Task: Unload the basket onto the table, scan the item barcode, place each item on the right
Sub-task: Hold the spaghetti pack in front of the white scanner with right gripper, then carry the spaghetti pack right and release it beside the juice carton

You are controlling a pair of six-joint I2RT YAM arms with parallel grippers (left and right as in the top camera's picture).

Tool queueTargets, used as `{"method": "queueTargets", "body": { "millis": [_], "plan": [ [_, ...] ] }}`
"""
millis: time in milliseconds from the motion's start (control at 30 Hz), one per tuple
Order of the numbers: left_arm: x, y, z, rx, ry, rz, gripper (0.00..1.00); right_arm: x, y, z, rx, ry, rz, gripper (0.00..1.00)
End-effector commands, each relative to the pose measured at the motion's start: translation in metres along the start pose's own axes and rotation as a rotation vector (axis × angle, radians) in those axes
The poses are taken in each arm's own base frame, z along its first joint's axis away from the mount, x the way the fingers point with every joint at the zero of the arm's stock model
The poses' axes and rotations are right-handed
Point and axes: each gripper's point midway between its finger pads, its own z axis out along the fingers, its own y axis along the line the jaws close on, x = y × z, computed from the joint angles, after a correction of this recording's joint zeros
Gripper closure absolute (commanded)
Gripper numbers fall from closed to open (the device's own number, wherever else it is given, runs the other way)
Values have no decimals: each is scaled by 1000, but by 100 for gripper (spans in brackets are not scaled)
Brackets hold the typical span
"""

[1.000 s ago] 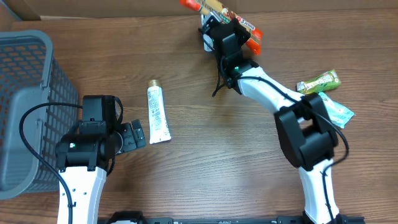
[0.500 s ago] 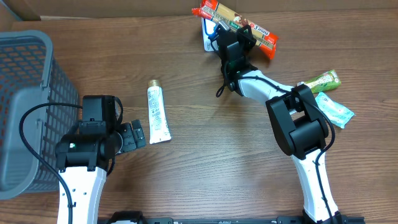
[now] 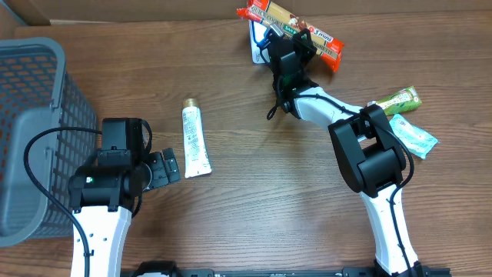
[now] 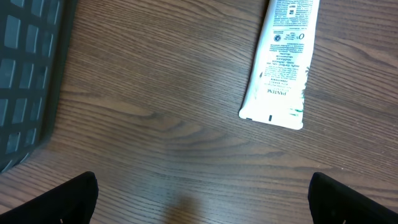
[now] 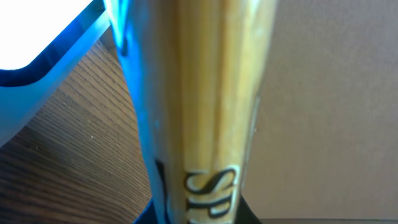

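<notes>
- Table (image 3: 261, 208): the work sits at its far edge, well apart from the basket (image 3: 31, 115) on the left
- Right gripper (image 3: 294, 45): its fingers pinch the spaghetti packet (image 3: 323, 45) near the middle and hold it over the scanner (image 3: 256, 51); whether the two touch I cannot tell
- Step in hand, as I judge it: presenting the packet to the scanner for a read
- Spaghetti packet: its long axis runs left to right along the far edge, tilted so the right end lies nearer the robot; the right wrist view shows it lengthwise up the frame, lettering toward the camera, no barcode visible
- Next move likely calls for rolling or sliding the packet until the barcode faces the scanner's lit face, keeping the pinch firm
- Left gripper (image 3: 164, 169): fingers spread wide, holding nothing, just beside the tube (image 3: 195, 138)
</notes>
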Motion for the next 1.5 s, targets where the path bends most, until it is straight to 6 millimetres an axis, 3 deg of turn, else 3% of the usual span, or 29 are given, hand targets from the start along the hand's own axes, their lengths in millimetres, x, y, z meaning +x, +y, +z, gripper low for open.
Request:
{"method": "queueTargets", "body": {
  "millis": [0, 367, 467, 533, 633, 800, 933, 1033, 1067, 1167, 1367, 1467],
  "plan": [
    [-1, 2, 0, -11, -5, -10, 1, -24, -57, -9, 96, -37, 126, 96],
    [-1, 2, 0, -11, -5, -10, 0, -21, -65, -14, 138, -2, 126, 97],
    [-1, 2, 0, -11, -5, -9, 0, -33, -78, -34, 125, -6, 138, 97],
    [-1, 2, 0, -11, -5, -10, 0, -44, -102, -60, 76, -25, 183, 97],
    [-1, 2, 0, -11, -5, -10, 0, -45, -123, -88, -29, -39, 253, 97],
    [-1, 2, 0, -11, -5, -10, 0, -34, -122, -136, -365, -27, 525, 96],
    [-1, 2, 0, -11, -5, -10, 0, 1, -110, -172, -769, 167, 920, 96],
    [-1, 2, 0, -11, -5, -9, 0, 24, -100, -175, -898, 307, 1033, 96],
    [-1, 2, 0, -11, -5, -9, 0, 41, -96, -172, -914, 391, 1084, 96],
    [-1, 2, 0, -11, -5, -10, 0, 91, -93, -149, -839, 591, 1234, 96],
    [-1, 2, 0, -11, -5, -10, 0, 137, -71, -116, -747, 681, 1392, 96],
    [-1, 2, 0, -11, -5, -9, 0, 169, -58, -103, -610, 781, 1538, 96]
  ]
}}
